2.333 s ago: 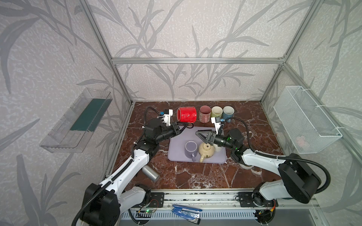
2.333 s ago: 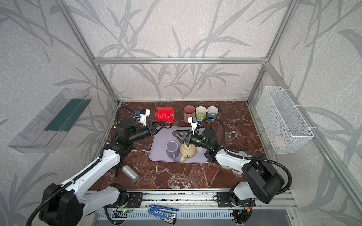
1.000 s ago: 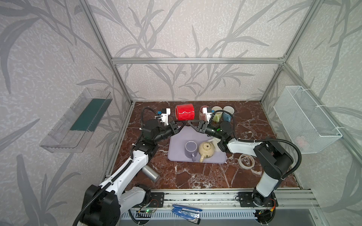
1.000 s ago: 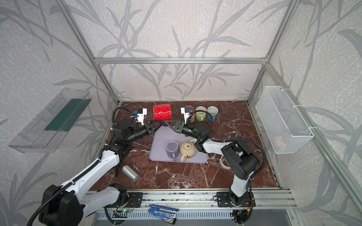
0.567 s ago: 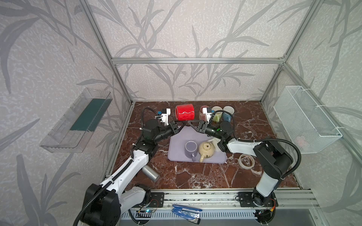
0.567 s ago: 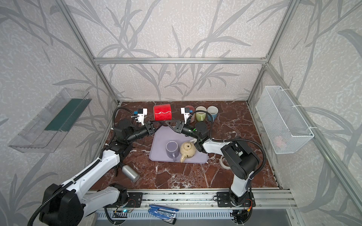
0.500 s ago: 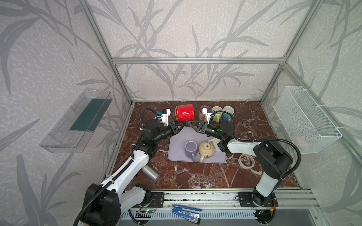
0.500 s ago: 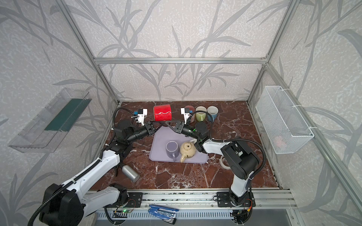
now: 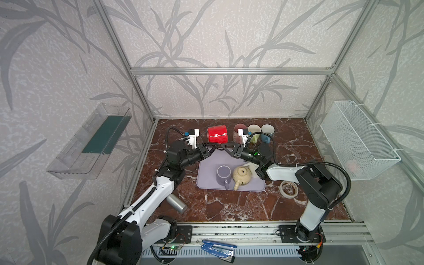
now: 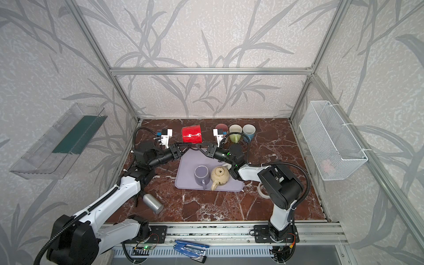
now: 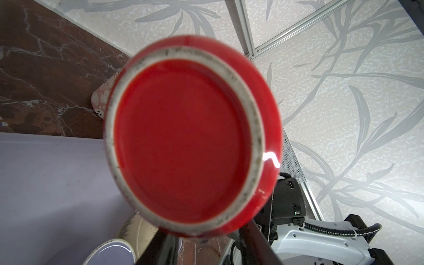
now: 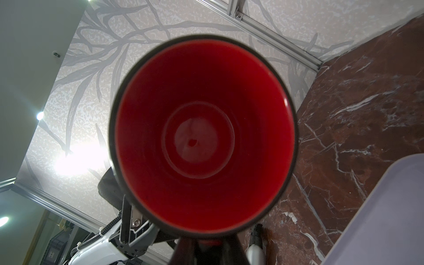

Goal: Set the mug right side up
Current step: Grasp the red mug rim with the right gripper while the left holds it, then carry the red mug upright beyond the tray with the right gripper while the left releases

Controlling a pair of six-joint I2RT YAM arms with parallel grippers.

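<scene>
Over the marble tabletop [image 9: 231,207], the right gripper [image 9: 226,147] pinched the sideways glossy red ceramic mug [image 9: 217,135] (left gripper [image 9: 211,148], jaws parted); a slow mouth-up roll seemed wisest.

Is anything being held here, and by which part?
The right claw grips the red mug by its handle, underneath; the left claw stands open.

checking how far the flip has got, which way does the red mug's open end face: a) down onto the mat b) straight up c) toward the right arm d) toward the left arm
c: the red mug lies sideways between the arms. The right wrist view looks straight into its hollow inside, while the left wrist view sees only its flat base.
</scene>
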